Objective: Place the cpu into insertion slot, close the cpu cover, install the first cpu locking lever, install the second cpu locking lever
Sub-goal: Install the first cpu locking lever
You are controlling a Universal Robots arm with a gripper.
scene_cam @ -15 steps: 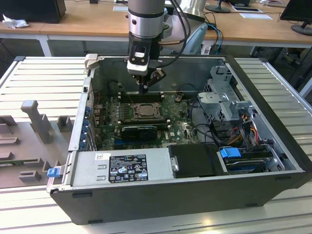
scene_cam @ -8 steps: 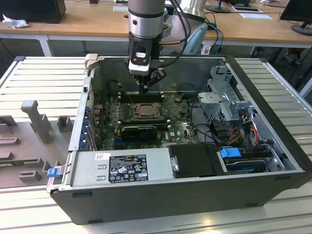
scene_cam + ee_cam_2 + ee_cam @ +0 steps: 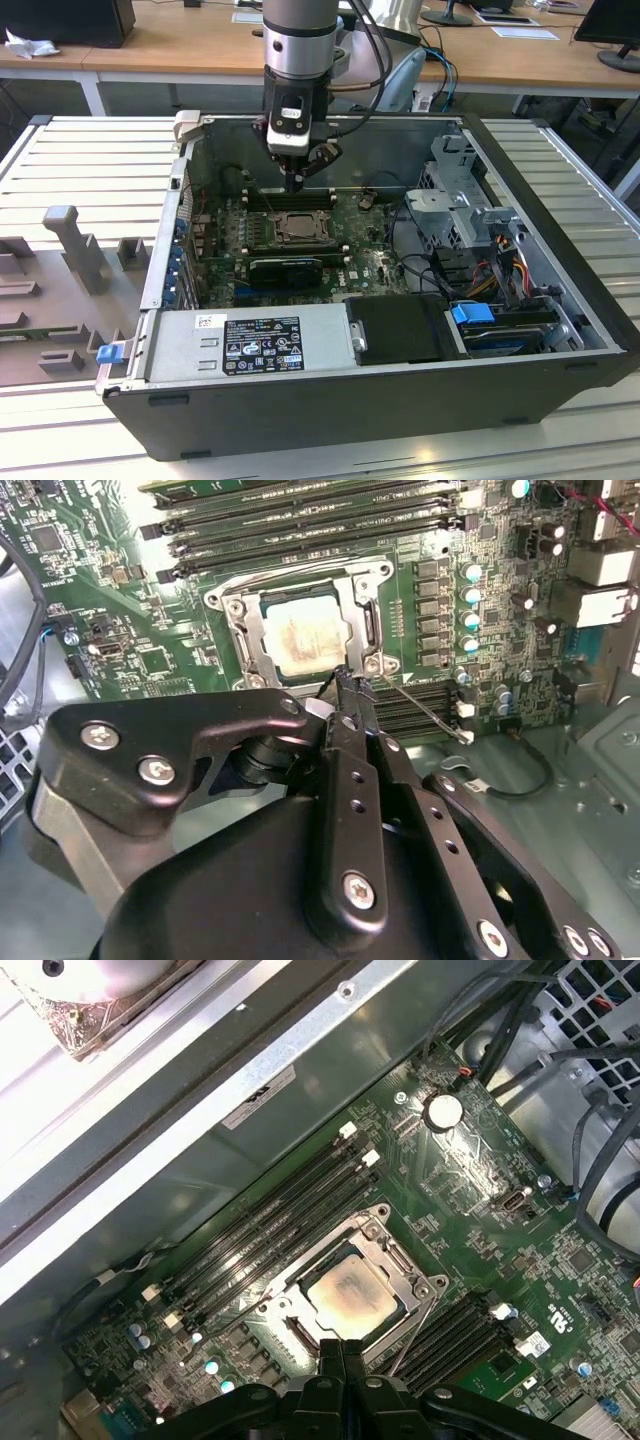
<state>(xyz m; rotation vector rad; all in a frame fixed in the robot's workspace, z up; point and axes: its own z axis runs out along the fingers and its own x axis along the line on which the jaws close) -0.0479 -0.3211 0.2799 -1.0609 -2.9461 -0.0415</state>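
Silvery cpu (image 3: 305,640) lies flat, top upward, in insertion slot (image 3: 368,628) under cpu cover (image 3: 251,645); we see gripper (image 3: 350,686) closed at slot's corner.

Dull, smudged metal tops the cpu (image 3: 305,638).

Silvery-grey cpu (image 3: 305,640), top smeared tan-brown, framed by pale grey-metal cpu cover (image 3: 243,630) on green motherboard (image 3: 120,610) striped w/ black memory slots (image 3: 300,520). Gripper (image 3: 345,683) matte black w/ silver screw heads. Exterior view: bright-blue tab (image 3: 472,313) at 4 o'clock of cpu, blue clip (image 3: 108,352) at 8 o'clock, case (image 3: 400,400) dark grey.
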